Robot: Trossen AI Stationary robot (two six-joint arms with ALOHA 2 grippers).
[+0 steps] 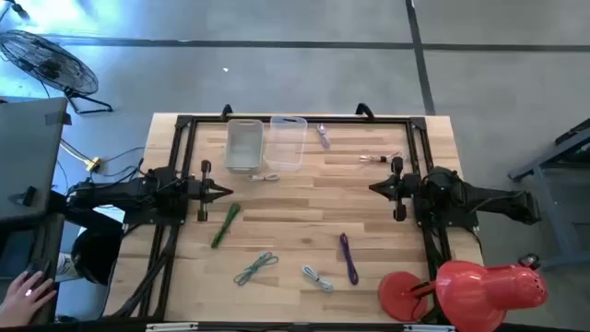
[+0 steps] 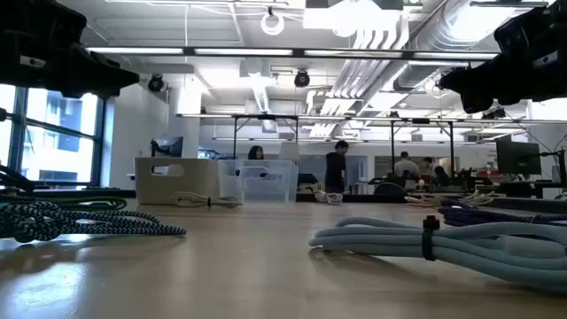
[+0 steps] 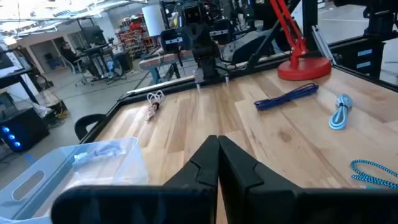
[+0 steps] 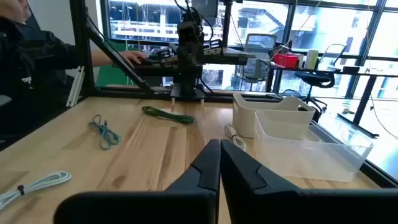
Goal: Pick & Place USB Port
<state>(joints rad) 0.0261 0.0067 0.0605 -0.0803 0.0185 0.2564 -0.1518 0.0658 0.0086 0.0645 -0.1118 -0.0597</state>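
Note:
Several coiled cables lie flat on the wooden table: a green one (image 1: pixel 226 224), a purple one (image 1: pixel 348 256), a teal braided one (image 1: pixel 255 268), a pale blue one (image 1: pixel 318 278) and a small white one (image 1: pixel 267 176) beside the bins. A white bin (image 1: pixel 244 145) and a clear bin (image 1: pixel 288 141) stand side by side near the far edge. My left gripper (image 1: pixel 224 192) hovers at the table's left, shut, just above the green cable's far end. My right gripper (image 1: pixel 375 187) hovers at the right, shut. They point at each other.
A red desk lamp (image 1: pixel 461 286) stands on the near right corner. Two more small cables (image 1: pixel 322 135) (image 1: pixel 380 159) lie near the far edge. A black frame (image 1: pixel 184 124) borders the table. A person's hand (image 1: pixel 28 290) shows beyond the left edge. Bare wood lies between the grippers.

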